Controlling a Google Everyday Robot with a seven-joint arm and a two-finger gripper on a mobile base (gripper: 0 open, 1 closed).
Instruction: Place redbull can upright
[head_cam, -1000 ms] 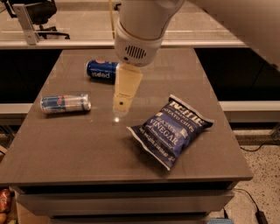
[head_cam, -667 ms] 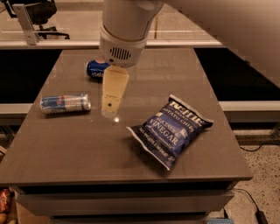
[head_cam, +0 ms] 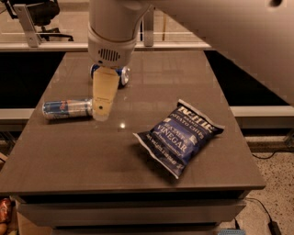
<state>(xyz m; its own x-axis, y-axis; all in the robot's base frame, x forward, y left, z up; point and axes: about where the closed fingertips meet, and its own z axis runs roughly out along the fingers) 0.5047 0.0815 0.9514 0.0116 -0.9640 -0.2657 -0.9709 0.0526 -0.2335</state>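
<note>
Brown surface (head_cam: 92,156): a smooth tabletop that fills the middle of the frame. It carries two cans and a bag, and a small glint of light lies near its centre.

Chair (head_cam: 43,11): black, in the upper left corner of the frame, beyond the far edge of the surface.

Redbull can (head_cam: 67,109): left of centre, on the surface. It lies on its side with its length running left to right and is not upright. Its right end is covered in the picture by the gripper.

Gripper (head_cam: 100,114): a cream-coloured part that hangs down from the white arm, just left of centre. Its tip is over the right end of the redbull can. It does not touch the can. Whether the jaws are parted or closed does not show.

Arm (head_cam: 112,41): a broad white housing that comes in from the top of the frame, with a round vent on its face.

Blue can (head_cam: 123,75): dark, lying on its side at upper centre, mostly hidden behind the gripper. It is well apart from the redbull can.

Bag (head_cam: 179,137): dark blue chips with white lettering, lying flat right of centre, turned at a slant. It is apart from both cans.
</note>
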